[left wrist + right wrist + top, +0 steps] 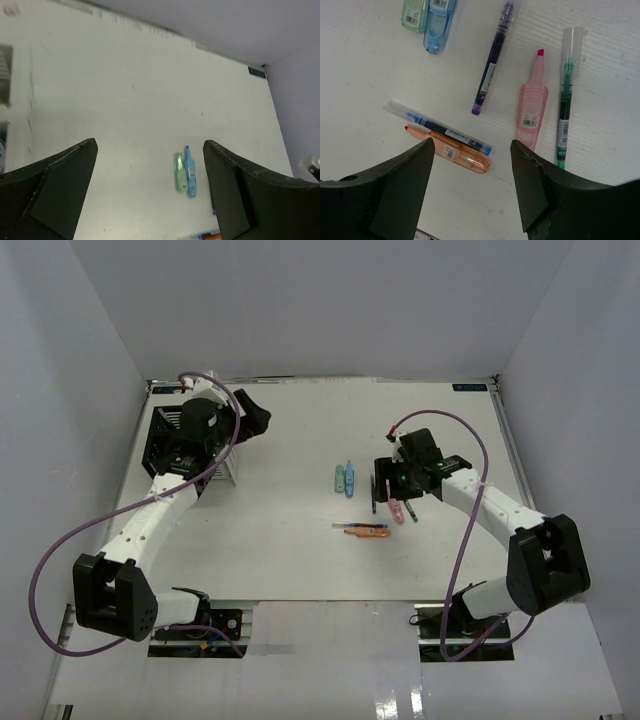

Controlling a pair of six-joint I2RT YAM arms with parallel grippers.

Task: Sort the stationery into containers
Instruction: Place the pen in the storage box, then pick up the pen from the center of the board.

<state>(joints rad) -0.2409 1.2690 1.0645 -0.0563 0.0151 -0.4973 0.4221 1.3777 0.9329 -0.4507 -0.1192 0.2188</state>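
Observation:
In the top view the black container sits at the far left, mostly under my left arm, with the white container beside it. My left gripper hangs open and empty above the table, near the containers. Ahead of it lie a green marker and a blue marker, side by side. My right gripper is open just short of an orange marker and a blue pen. A purple pen, a pink marker and a green pen lie close by.
White walls enclose the table on three sides. A slatted white container wall shows at the left edge of the left wrist view. The loose items cluster mid-table, right of centre.

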